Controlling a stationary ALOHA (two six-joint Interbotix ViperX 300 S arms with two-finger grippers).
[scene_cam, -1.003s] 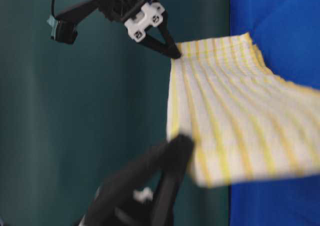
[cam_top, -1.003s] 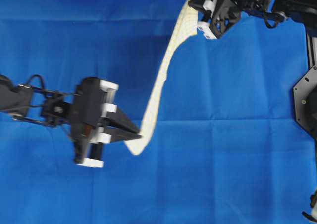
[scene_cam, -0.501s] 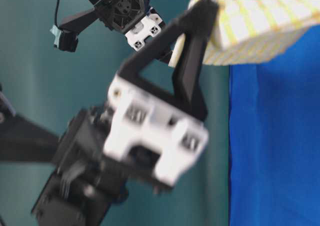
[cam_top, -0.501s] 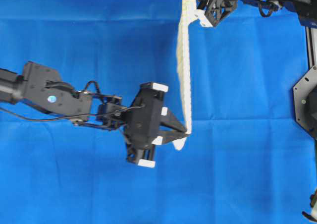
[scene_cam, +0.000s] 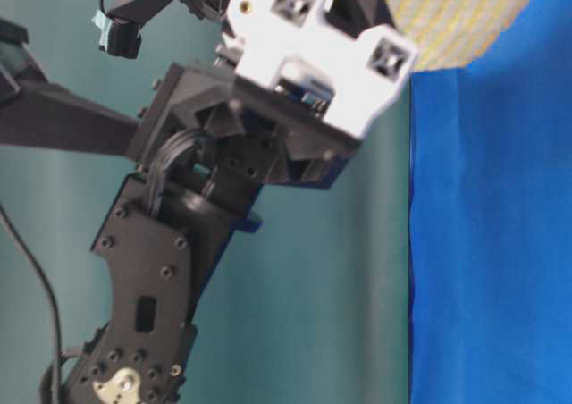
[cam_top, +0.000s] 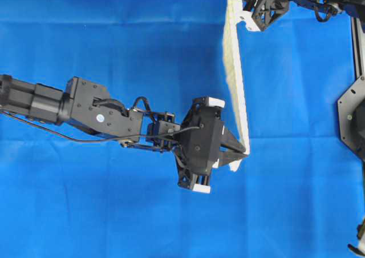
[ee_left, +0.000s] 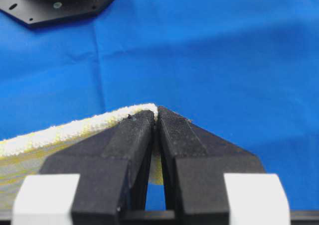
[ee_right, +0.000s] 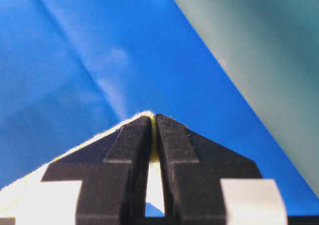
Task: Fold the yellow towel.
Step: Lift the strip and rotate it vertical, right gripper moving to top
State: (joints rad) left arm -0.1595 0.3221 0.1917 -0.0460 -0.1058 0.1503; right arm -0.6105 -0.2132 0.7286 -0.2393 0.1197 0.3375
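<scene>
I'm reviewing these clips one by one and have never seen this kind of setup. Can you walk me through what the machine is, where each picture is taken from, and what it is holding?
Two robot arms work over a table covered with a blue cloth. One picture looks straight down, one looks from table level, and two come from cameras mounted on the arms' wrists, looking along the fingers.

In the overhead view the left gripper reaches in from the left and the right gripper sits at the top edge. Each is shut on one end of the yellow towel, which hangs stretched between them as a narrow band seen edge-on. The wrist views show this up close: the left fingers pinch a towel edge, and so does the right gripper. The table-level view is mostly filled by the left arm, with a bit of towel at the top.
</scene>
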